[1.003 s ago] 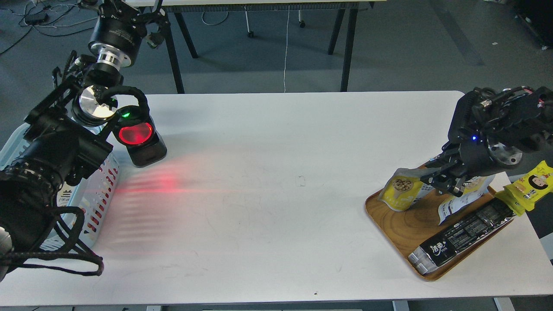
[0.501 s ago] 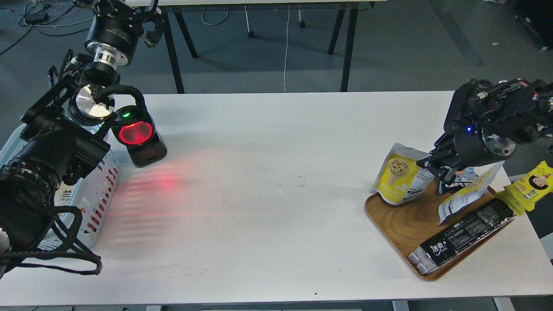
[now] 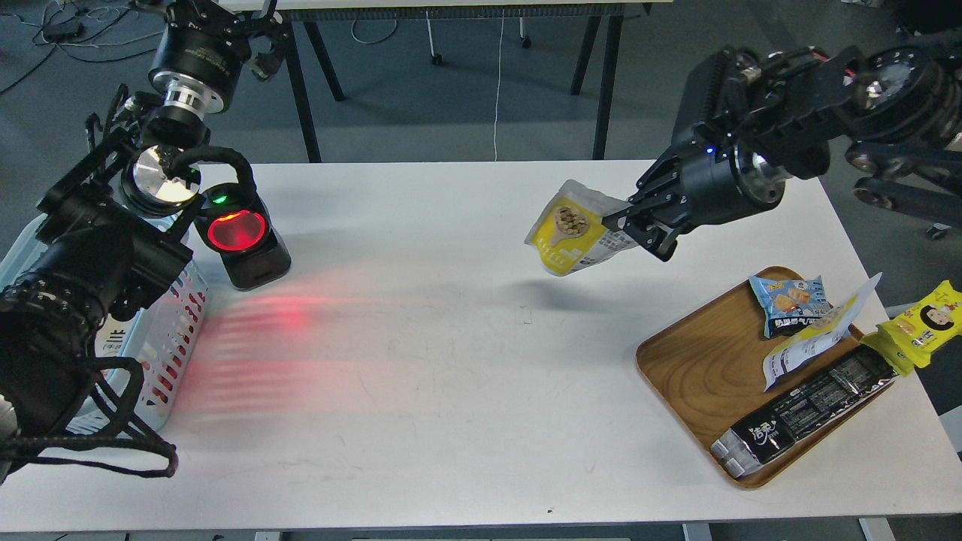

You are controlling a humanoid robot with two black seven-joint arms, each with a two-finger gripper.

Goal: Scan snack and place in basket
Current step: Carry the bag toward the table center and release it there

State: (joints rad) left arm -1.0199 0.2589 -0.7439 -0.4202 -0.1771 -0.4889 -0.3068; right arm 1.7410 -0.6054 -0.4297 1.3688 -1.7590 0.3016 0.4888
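The snack [image 3: 573, 229], a silvery-white pouch with a yellow panel of round nuts, hangs in the air above the table's middle right, tilted. My right gripper [image 3: 630, 224] is shut on its right edge. My left gripper [image 3: 225, 188] holds a black scanner [image 3: 242, 242] with a glowing red window at the table's far left; its fingers are mostly hidden. The scanner's red light falls on the table [image 3: 293, 315] before it. The light blue basket [image 3: 176, 323] stands at the left edge, largely covered by my left arm.
A wooden tray [image 3: 699, 376] at the right front holds a light-blue packet [image 3: 789, 302], a flat white-and-yellow pouch [image 3: 815, 340] and a long black packet [image 3: 804, 412]. A yellow packet [image 3: 926, 321] lies off the tray's right side. Table legs stand behind.
My right gripper has lifted the snack off the tray and carried it up and to the left over the table. The left arm and scanner barely moved.
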